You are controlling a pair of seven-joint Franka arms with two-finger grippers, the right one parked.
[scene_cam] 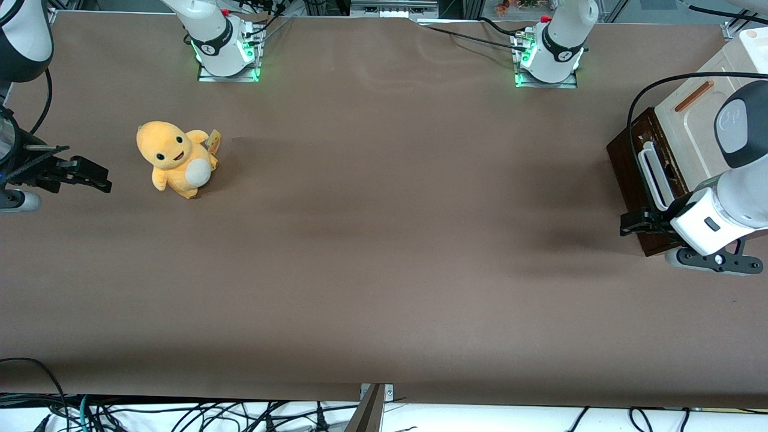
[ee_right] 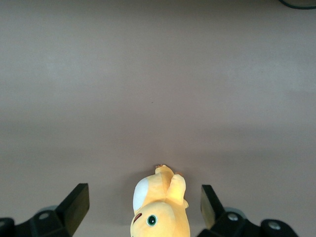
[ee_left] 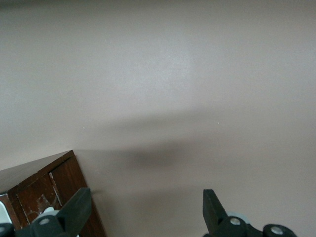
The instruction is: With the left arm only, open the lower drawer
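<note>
Your lower drawer (scene_cam: pixel 645 180) sits at the working arm's end of the table (scene_cam: pixel 384 252), its dark brown wooden front facing the middle of the table, with a white loop handle (scene_cam: pixel 651 174) on it. The cream panel (scene_cam: pixel 696 129) with the thin orange-brown handle (scene_cam: pixel 693 96) lies above it. Your left arm (scene_cam: pixel 732 204) reaches in from that table edge, and its claw (scene_cam: pixel 635 221) hangs at the drawer front's corner nearer the front camera, just beside the handle's end. The wrist view shows the claw (ee_left: pixel 145 210) spread wide, holding nothing, one finger (ee_left: pixel 79 210) over the wood. A yellow plush toy (scene_cam: pixel 176 159) stands well apart, toward the parked arm's end.
</note>
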